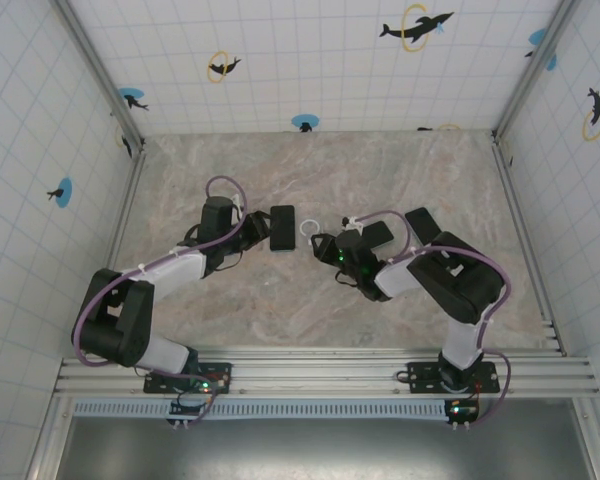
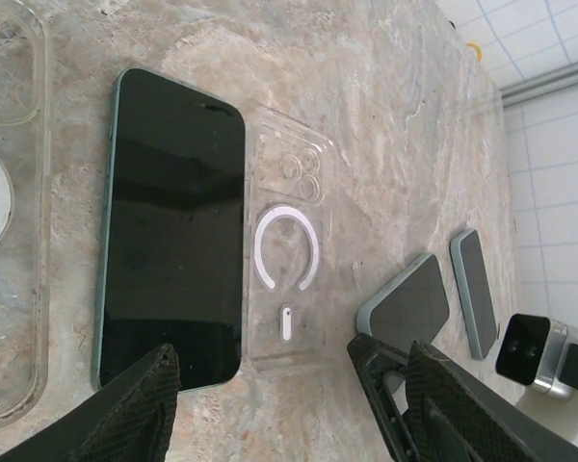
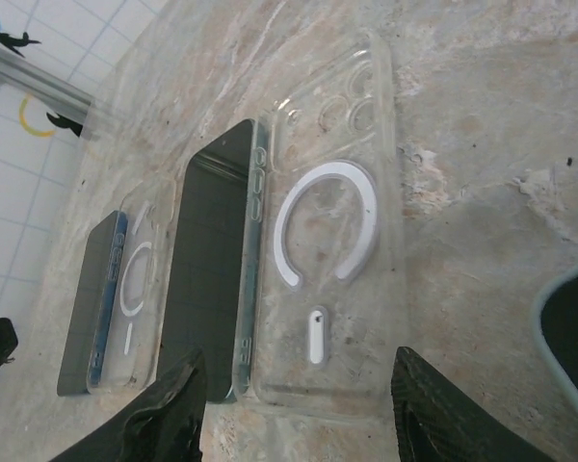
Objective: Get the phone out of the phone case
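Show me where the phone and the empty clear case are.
phone [image 2: 173,226], left wrist view, middle of its dark screen.
clear case [image 2: 287,245], left wrist view, bare plastic inside its white ring.

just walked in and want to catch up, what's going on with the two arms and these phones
The two arms are getting a phone out of its case, and that step looks done. The dark phone lies bare on the table, with the empty clear case right beside it. The left gripper and the right gripper hover over the pair, both open and holding nothing. Two spare phones and another clear case lie nearby.
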